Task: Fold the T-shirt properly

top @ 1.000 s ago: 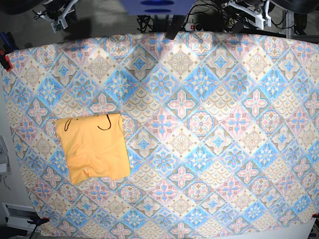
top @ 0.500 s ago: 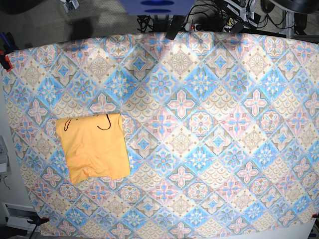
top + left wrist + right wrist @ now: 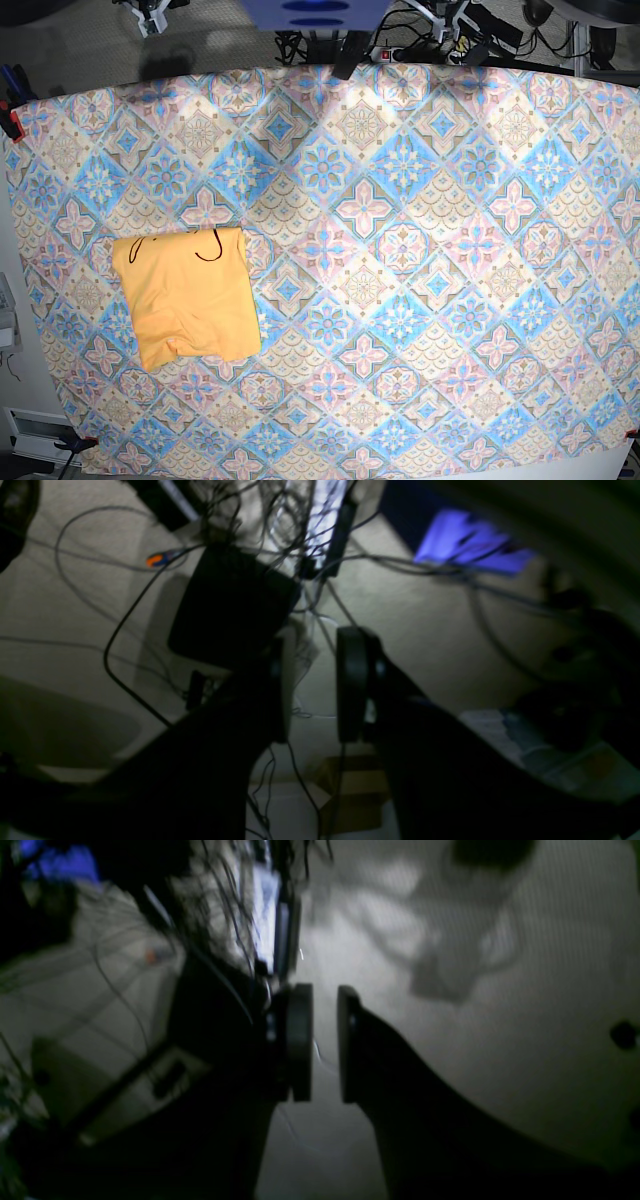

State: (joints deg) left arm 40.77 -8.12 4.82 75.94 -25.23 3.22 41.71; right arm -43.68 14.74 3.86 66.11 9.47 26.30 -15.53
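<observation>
The yellow-orange T-shirt (image 3: pixel 188 297) lies folded into a compact rectangle on the left part of the patterned tablecloth (image 3: pixel 400 260), with a thin dark mark at its top edge. Both arms are pulled back beyond the table's far edge; only bits of them show at the top of the base view. My left gripper (image 3: pixel 312 685) and my right gripper (image 3: pixel 325 1042) hang over the floor, far from the shirt. Each has its jaws nearly together with a narrow gap and holds nothing.
Cables and a black box (image 3: pixel 225 605) lie on the floor behind the table. Red clamps (image 3: pixel 10 122) pin the tablecloth at the left corners. A blue base unit (image 3: pixel 315 12) sits at the far middle edge.
Both arms have drawn further back past the table's far edge. The folded shirt has not moved.
</observation>
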